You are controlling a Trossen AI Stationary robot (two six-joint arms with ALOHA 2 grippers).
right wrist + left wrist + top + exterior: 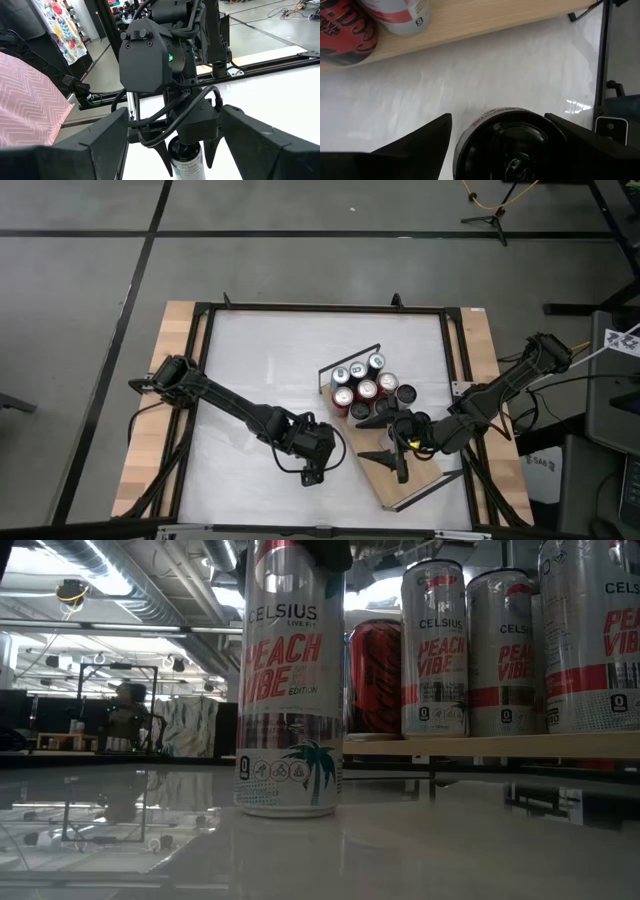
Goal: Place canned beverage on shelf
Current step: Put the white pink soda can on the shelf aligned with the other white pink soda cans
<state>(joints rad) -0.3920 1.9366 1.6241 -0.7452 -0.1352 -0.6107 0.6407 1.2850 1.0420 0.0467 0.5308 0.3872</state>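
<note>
The left gripper (318, 472) straddles the tall white-and-pink beverage can (291, 680) standing on the white table left of the light-wood shelf (420, 480), while the right gripper (398, 462) waits wide; a loose squeeze could tip it.

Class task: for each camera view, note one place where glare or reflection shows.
Low view: the glossy white tabletop mirrors the room's ceiling lights. Left wrist view: a small bright glare patch on the tabletop beside the can. High view: even light, no strong glare.
</note>
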